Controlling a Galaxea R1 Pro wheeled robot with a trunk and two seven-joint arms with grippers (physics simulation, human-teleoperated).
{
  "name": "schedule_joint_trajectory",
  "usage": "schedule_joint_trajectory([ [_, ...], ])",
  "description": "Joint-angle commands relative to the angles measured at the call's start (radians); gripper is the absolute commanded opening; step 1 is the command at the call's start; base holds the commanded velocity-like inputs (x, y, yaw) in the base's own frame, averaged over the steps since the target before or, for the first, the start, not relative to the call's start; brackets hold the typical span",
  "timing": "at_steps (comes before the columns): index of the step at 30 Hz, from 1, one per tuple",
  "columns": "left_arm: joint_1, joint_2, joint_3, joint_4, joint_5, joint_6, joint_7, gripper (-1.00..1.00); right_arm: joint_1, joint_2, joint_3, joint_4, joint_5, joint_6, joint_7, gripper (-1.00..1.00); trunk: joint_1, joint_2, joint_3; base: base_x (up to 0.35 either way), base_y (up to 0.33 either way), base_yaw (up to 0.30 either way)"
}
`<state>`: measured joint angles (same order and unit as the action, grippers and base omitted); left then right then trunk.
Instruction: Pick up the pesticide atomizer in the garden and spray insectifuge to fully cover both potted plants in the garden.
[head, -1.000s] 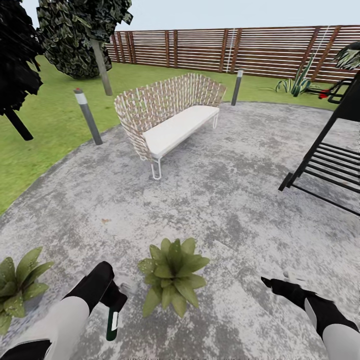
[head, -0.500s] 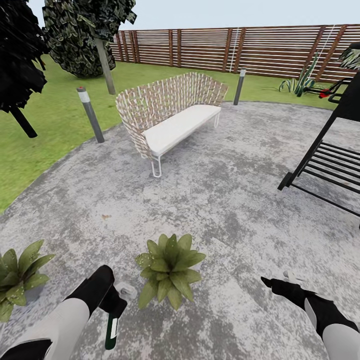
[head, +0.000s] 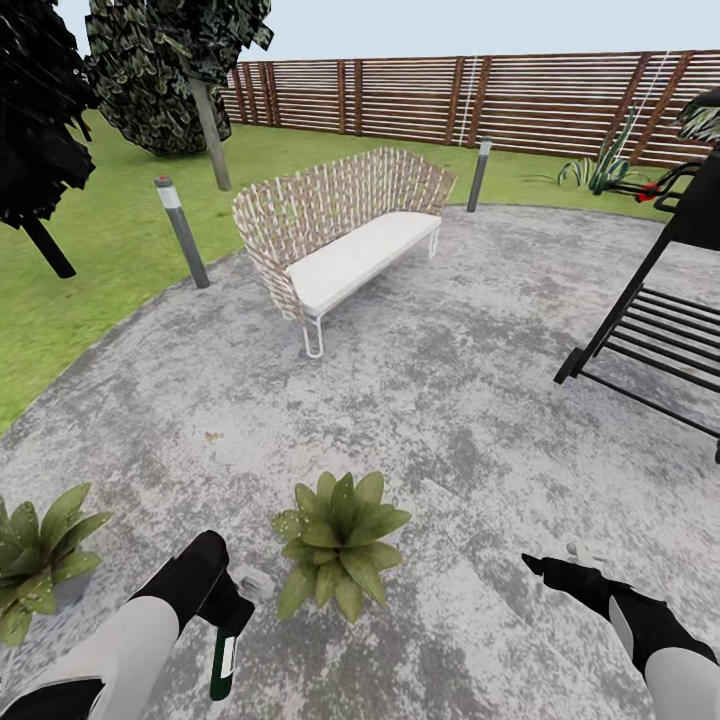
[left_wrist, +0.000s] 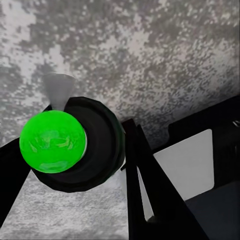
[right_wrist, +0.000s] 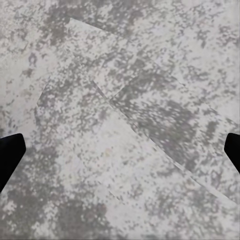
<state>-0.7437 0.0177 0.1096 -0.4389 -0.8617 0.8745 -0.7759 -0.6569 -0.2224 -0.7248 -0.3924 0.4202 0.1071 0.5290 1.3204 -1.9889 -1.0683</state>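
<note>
1. Two potted plants in the head view: one mid-foreground on the paving, the other at the left edge. One pesticide atomizer hangs from the left end effector, which is clamped on it, just beside the middle plant. Right end effector holds nothing. Mottled grey paving, lawn, one wicker bench, two bollard lights, slatted wooden fence, black rack, dark trees.
2. One atomizer in the left wrist view, seen end-on, green cap, between dark fingers, over paving.
3. Two dark fingertips in the right wrist view, spread wide apart over bare paving.
</note>
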Motion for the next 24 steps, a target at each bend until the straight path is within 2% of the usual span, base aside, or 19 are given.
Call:
schedule_joint_trajectory([
  [1,0.000,-0.001,0.007,-0.001,-0.011,0.003,-0.010,-1.00,-0.001,0.001,-0.008,-0.002,0.005,0.006,0.008,1.00,-0.004,0.007,0.002,0.000,0.000,0.000],
  [9,0.000,-0.001,0.007,-0.001,-0.011,0.003,-0.010,-1.00,-0.001,0.001,-0.008,-0.002,0.005,0.006,0.008,1.00,-0.035,0.063,0.027,0.000,0.000,0.000],
  [20,0.000,-0.001,0.007,-0.001,-0.011,0.003,-0.010,-1.00,0.000,0.001,-0.008,-0.002,0.005,0.003,0.008,1.00,-0.035,0.063,0.013,0.000,0.000,0.000],
  [24,0.000,-0.001,0.006,-0.001,-0.011,0.004,-0.011,-1.00,0.000,0.001,-0.008,-0.002,0.005,0.003,0.008,1.00,-0.035,0.063,0.012,0.164,0.000,0.000],
])
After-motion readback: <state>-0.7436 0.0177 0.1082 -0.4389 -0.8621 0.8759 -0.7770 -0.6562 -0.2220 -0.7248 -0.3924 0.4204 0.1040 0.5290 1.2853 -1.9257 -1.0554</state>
